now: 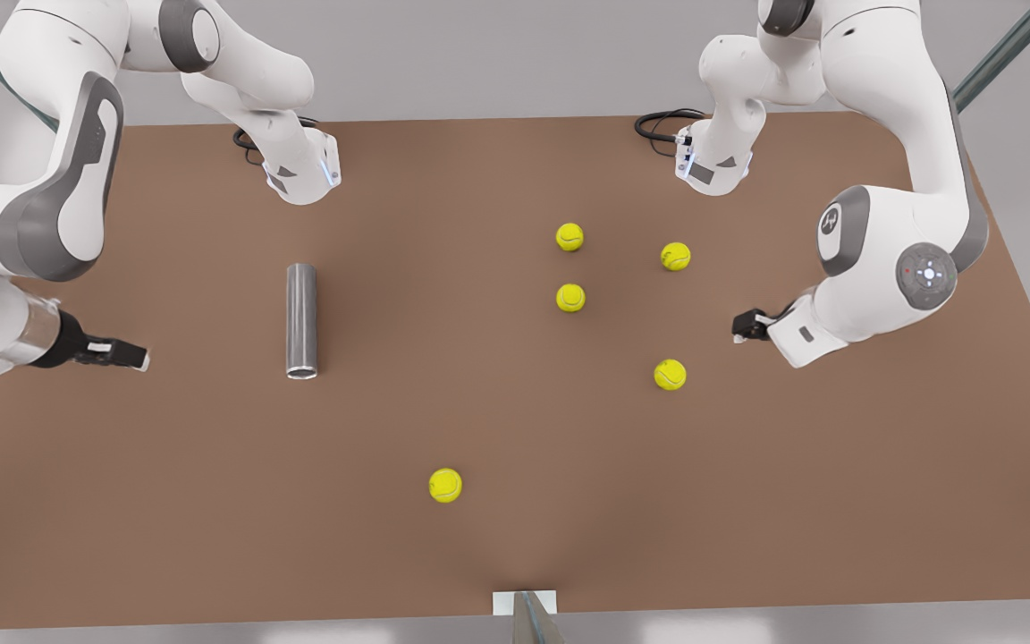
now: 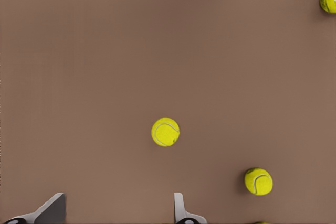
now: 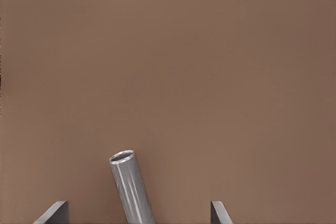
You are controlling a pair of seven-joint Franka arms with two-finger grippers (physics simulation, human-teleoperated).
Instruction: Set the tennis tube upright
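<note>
- Nearest the front camera, a lone tennis ball (image 1: 445,485) sits on the bare brown tabletop (image 1: 211,501), well apart from everything else.
- Farther in, the tennis tube (image 1: 301,320) lies flat on its side toward the front view's left, a smooth grey metallic cylinder whose lighter open rim faces the camera.
- The right wrist view adds what the front view lacks: the tennis tube (image 3: 132,186) seen end-on and slanted, its rim bright and its hollow mouth dark, lying between the two spread fingertips (image 3: 54,212) of the right tool (open, touching nothing).
- The right tool (image 1: 126,356) sits low at the front view's left edge, beside the tube but apart from it.
- On the front view's right, the left tool (image 1: 741,327) hangs over the tabletop near four more yellow balls (image 1: 670,374) (felt with pale curved seams).
- The left wrist view shows its fingertips (image 2: 179,208) set wide apart, open, with one ball (image 2: 165,131) ahead of them.
- No writing can be read on the tube or the balls.
- Farthest back, black cables (image 1: 662,123) coil by the arm bases.
</note>
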